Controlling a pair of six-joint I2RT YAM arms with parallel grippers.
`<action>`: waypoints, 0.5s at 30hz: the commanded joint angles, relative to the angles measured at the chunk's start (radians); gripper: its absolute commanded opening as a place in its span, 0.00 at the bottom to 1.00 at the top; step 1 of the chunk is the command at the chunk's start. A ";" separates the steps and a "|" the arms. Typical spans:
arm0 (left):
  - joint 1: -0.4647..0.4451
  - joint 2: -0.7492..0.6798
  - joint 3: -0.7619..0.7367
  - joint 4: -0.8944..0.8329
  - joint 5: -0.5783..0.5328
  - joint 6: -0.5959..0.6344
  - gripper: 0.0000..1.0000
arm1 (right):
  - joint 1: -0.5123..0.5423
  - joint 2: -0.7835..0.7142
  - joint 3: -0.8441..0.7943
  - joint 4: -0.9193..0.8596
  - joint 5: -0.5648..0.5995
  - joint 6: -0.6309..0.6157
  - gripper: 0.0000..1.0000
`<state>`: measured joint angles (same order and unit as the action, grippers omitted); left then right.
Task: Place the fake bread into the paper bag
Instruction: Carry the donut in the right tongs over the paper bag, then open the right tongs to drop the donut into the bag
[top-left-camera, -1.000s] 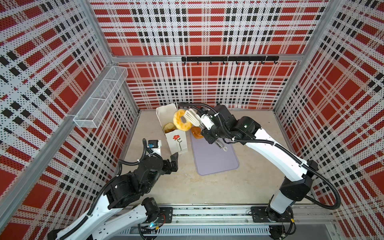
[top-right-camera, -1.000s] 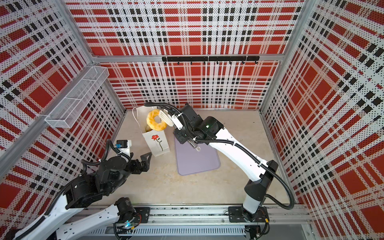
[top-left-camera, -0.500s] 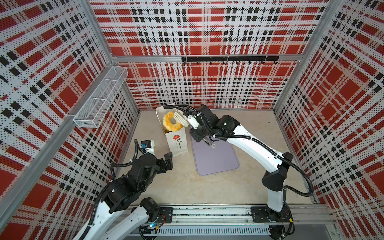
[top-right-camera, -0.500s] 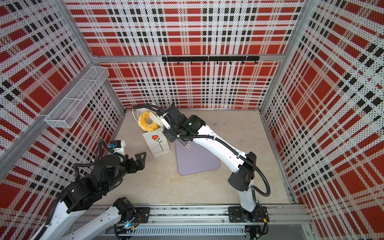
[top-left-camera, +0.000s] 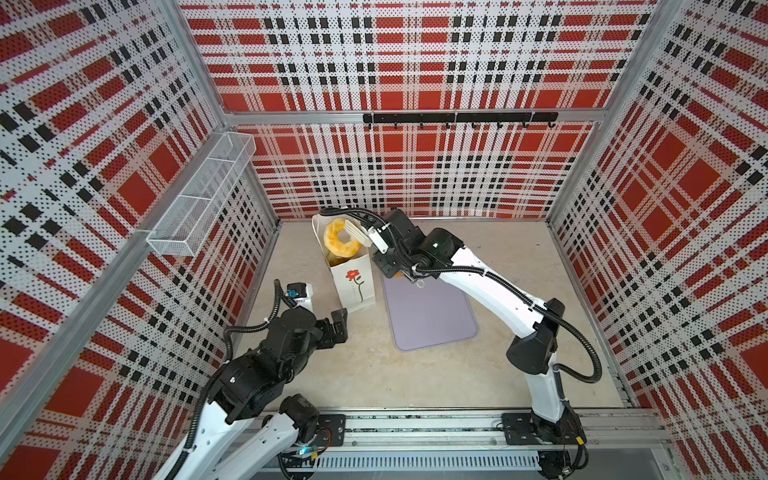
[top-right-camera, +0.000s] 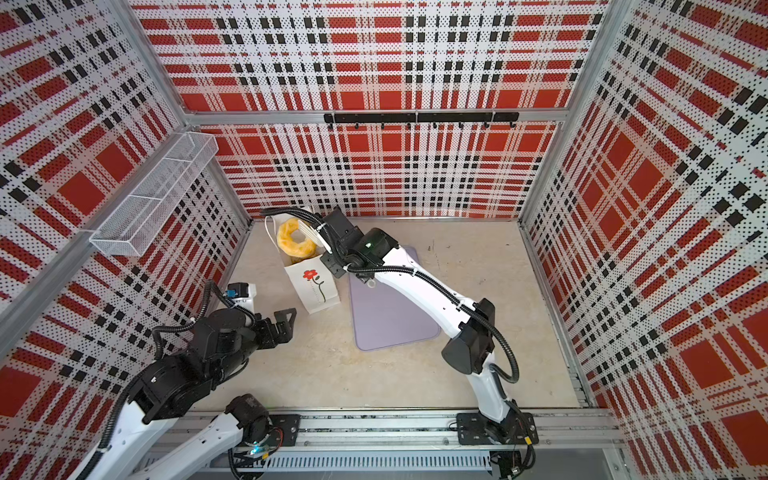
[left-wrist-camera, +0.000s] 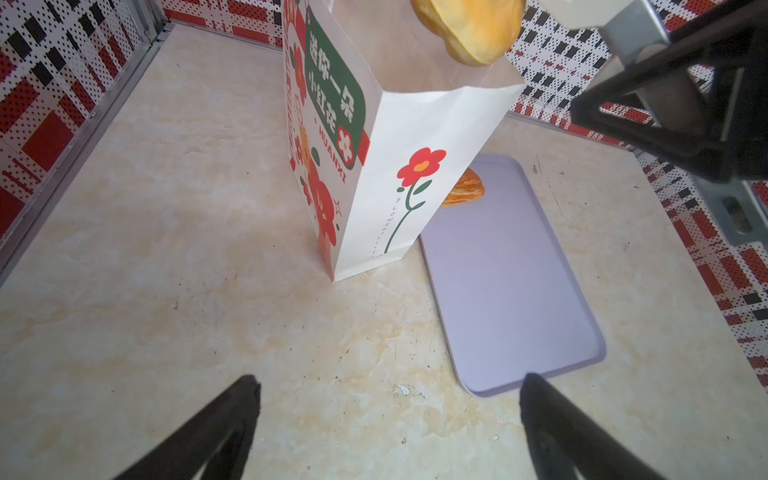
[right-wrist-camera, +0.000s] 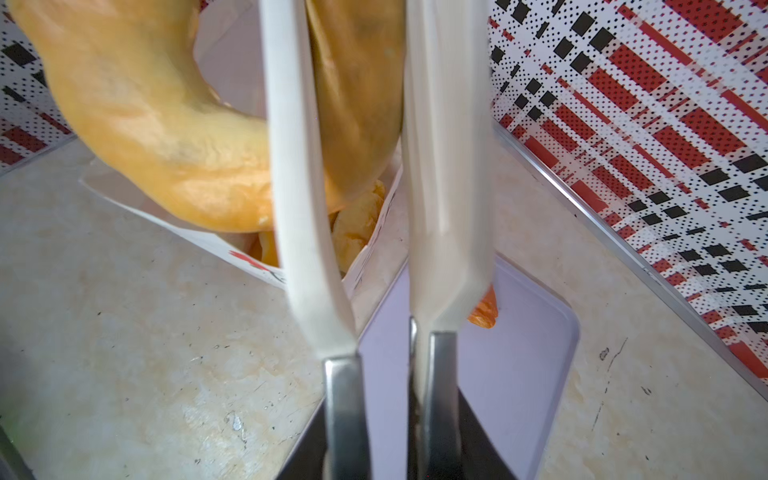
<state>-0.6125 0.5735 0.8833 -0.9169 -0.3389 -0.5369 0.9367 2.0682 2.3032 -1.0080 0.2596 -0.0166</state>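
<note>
A golden ring doughnut (top-left-camera: 341, 239) (top-right-camera: 296, 238) (right-wrist-camera: 166, 145) hangs on edge over the open mouth of the white paper bag (top-left-camera: 353, 282) (top-right-camera: 313, 286) (left-wrist-camera: 415, 145). My right gripper (top-left-camera: 357, 235) (top-right-camera: 309, 232) (right-wrist-camera: 357, 83) holds white-tipped tongs shut on one side of the ring. Inside the bag lie more pastries (right-wrist-camera: 357, 224). One brown pastry (left-wrist-camera: 463, 191) (right-wrist-camera: 484, 311) sits at the far end of the lilac tray (top-left-camera: 432, 316), behind the bag. My left gripper (top-left-camera: 338, 320) (top-right-camera: 286, 318) (left-wrist-camera: 388, 386) is open and empty, raised in front of the bag.
The lilac tray (top-right-camera: 390, 320) (left-wrist-camera: 511, 291) lies flat right beside the bag. A white wire basket (top-left-camera: 203, 195) hangs on the left wall and a black hook rail (top-left-camera: 457, 118) on the back wall. Plaid walls close in three sides.
My right arm has carried the doughnut leftward, from beside the bag to above its mouth. The left arm has shifted only a little and stayed open.
</note>
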 joint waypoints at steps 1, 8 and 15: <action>0.010 -0.012 -0.017 -0.002 0.011 0.002 0.99 | 0.006 0.016 0.056 0.070 0.055 -0.017 0.33; 0.011 -0.016 -0.030 -0.001 0.019 -0.003 0.99 | 0.006 0.057 0.103 0.050 0.089 -0.023 0.36; 0.012 -0.020 -0.034 -0.002 0.019 -0.003 0.99 | 0.007 0.072 0.118 0.029 0.101 -0.029 0.49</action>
<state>-0.6102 0.5632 0.8532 -0.9169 -0.3180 -0.5385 0.9367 2.1338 2.3810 -1.0092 0.3344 -0.0364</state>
